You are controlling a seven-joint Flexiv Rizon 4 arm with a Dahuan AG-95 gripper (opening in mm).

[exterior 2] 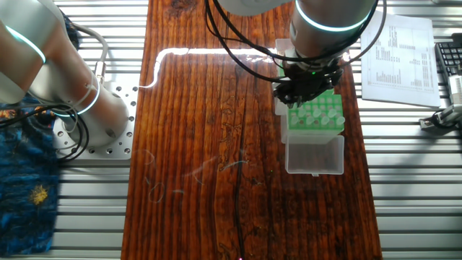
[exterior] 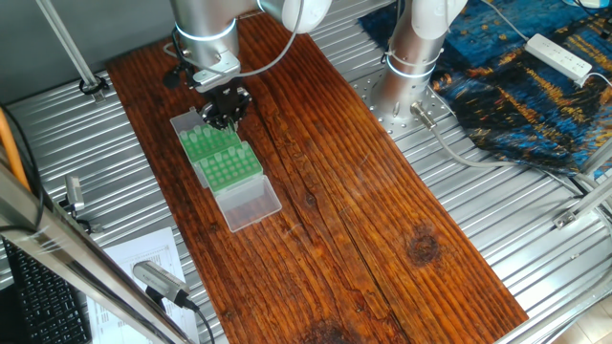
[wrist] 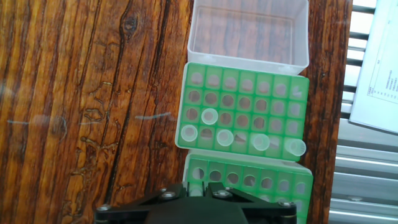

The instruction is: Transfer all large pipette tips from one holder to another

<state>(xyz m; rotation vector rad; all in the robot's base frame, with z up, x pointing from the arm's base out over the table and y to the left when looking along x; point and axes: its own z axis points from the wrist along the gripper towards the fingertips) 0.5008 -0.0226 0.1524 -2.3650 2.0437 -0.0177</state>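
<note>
Claw (wrist: pixel 199 190) mostly cut off at the bottom edge of the hand view: the black housing and the fingertips show, the tips close together, so it stands narrow; whether it grips anything cannot be told. In both fixed views the black claw body (exterior: pixel 226 105) hangs low over the racks and hides what lies under it. Two green racks sit end to end; the near rack (wrist: pixel 245 180) is half covered by the claw, the far rack (wrist: pixel 244 109) is in full view, with a clear lid (wrist: pixel 249 34) hinged open beyond it. The large pipette tips (wrist: pixel 225 137) stand in the far rack: four in the row nearest the claw, one more in the row behind (five countable; others under the claw could not be made out). Each tip sits upright in its hole, long axis vertical, wide round mouth up, point down inside the rack and hidden. Counter (exterior: pixel 382 210) is dark reddish wood planking, strong grain, a knot toward one end, laid over ribbed metal decking (exterior: pixel 535 239). A printed sheet (exterior 2: pixel 401 54) lies beside the racks, cut off at the hand view's right. The arm base (exterior 2: pixel 101 115) stands on a bolted plate, with blue patterned cloth (exterior: pixel 516 86) and a white power strip (exterior: pixel 559 55) past it.
</note>
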